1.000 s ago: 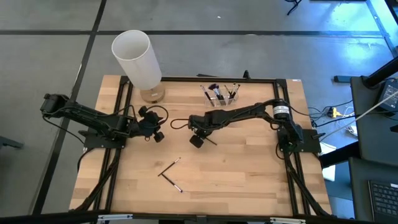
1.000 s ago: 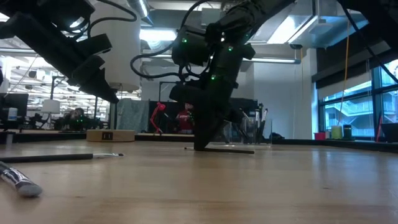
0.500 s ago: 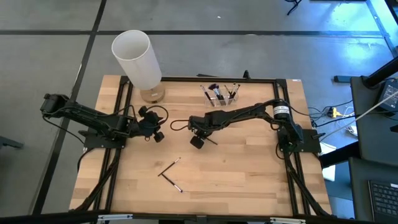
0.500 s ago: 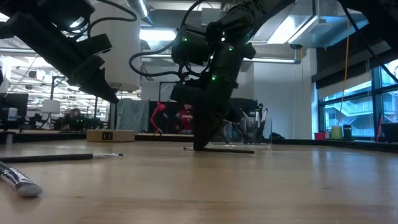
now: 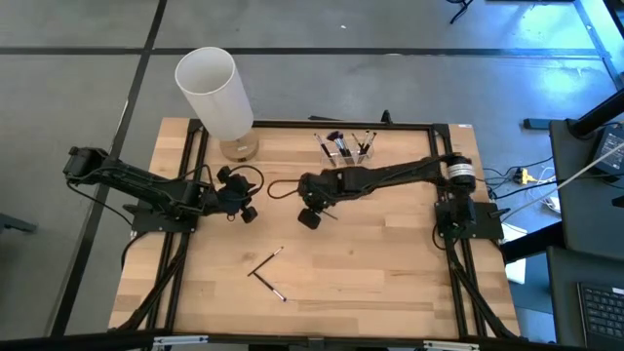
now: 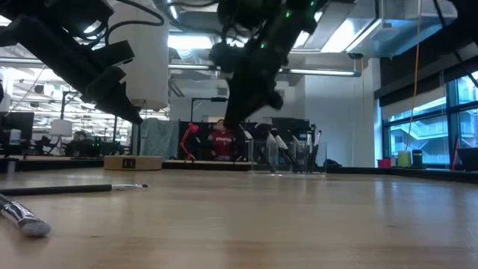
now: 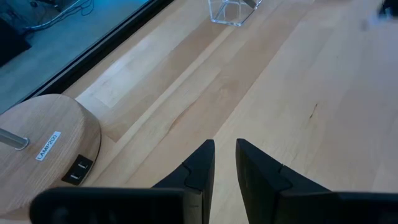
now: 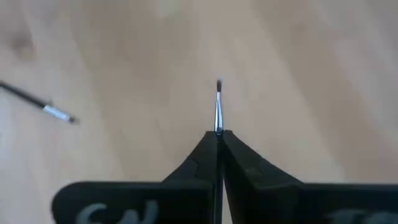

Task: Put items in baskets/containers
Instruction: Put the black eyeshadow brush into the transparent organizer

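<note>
My right gripper (image 5: 310, 216) (image 8: 219, 132) hangs over the middle of the table, shut on a thin makeup brush (image 8: 218, 106) with a silver ferrule and a small dark tip. In the low view it (image 6: 240, 112) is well above the tabletop. Two more black-handled brushes (image 5: 265, 263) (image 5: 270, 285) lie flat on the table nearer the front edge (image 6: 75, 188) (image 6: 22, 217). The clear organizer (image 5: 347, 148) (image 6: 293, 157) stands near the far edge with several brushes upright in it. My left gripper (image 5: 244, 210) (image 7: 225, 149) waits left of centre, its fingers a narrow gap apart, touching nothing. My right gripper pinches the thin brush between its two fingers, coming from above and pointing down. The ferrule end (image 8: 218, 121) with the dark tip sticks out past the fingertips, in line with them. The fingers hide only part of the handle. The brush is lifted clear of the table.
A tall white cylinder (image 5: 212, 90) stands at the far left corner, with a round wooden base (image 5: 239, 148) (image 7: 43, 149) beside it. A black frame (image 5: 292, 124) runs around the table's edge. Bare wood (image 5: 390, 263) lies to the front right.
My right gripper has risen from the tabletop and tipped, carrying the thin brush with it. The brush lay flat on the table under the fingers a second ago and now hangs clear of the wood. The left arm has kept still.
</note>
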### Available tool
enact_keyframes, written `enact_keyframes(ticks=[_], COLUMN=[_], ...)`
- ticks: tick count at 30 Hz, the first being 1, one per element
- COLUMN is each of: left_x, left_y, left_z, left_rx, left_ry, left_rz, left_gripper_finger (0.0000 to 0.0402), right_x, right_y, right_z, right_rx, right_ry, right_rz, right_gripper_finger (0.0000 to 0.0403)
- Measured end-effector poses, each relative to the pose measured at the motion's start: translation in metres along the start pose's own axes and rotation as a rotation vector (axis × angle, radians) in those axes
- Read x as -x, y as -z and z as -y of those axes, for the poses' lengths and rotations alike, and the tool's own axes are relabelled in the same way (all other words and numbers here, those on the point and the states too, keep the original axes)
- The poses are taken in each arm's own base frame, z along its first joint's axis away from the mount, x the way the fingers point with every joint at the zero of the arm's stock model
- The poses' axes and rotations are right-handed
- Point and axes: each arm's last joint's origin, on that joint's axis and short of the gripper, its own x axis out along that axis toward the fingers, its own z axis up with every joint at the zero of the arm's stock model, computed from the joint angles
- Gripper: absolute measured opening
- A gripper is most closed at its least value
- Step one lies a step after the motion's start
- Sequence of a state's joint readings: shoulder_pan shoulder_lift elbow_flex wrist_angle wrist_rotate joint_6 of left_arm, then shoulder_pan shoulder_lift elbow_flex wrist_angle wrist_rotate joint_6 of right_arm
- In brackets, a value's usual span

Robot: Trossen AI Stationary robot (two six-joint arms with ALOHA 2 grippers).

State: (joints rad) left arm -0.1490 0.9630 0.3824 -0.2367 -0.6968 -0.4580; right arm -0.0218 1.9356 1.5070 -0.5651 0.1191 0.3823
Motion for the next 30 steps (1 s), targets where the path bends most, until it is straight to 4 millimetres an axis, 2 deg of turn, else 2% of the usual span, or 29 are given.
enact_keyframes(ticks=[7,10,13,17,23,27,30], left_x=[0.0,0.0,0.0,0.0,0.0,0.0,0.0], left_y=[0.0,0.0,0.0,0.0,0.002,0.002,0.002], left_z=[0.0,0.0,0.0,0.0,-0.001,-0.001,-0.001], left_rx=[0.0,0.0,0.0,-0.001,-0.012,-0.016,-0.016], left_ry=[0.002,0.002,0.002,0.002,0.003,-0.003,-0.01], left_rz=[-0.001,-0.001,-0.001,-0.003,-0.017,-0.021,-0.016], left_gripper_finger=[0.0061,0.0061,0.0061,0.0061,0.0061,0.0061,0.0061], right_x=[0.067,0.084,0.091,0.083,0.055,0.041,0.038], right_y=[-0.023,-0.035,-0.05,-0.062,-0.048,-0.034,-0.03], right_z=[0.021,0.036,0.053,0.08,0.125,0.134,0.125], right_rx=[0.025,0.029,0.028,0.015,-0.088,-0.131,-0.117], right_ry=[0.205,0.347,0.416,0.457,0.455,0.422,0.388], right_rz=[0.243,0.363,0.462,0.526,0.466,0.417,0.408], right_gripper_finger=[0.0012,0.0012,0.0012,0.0013,0.0013,0.0014,0.0014])
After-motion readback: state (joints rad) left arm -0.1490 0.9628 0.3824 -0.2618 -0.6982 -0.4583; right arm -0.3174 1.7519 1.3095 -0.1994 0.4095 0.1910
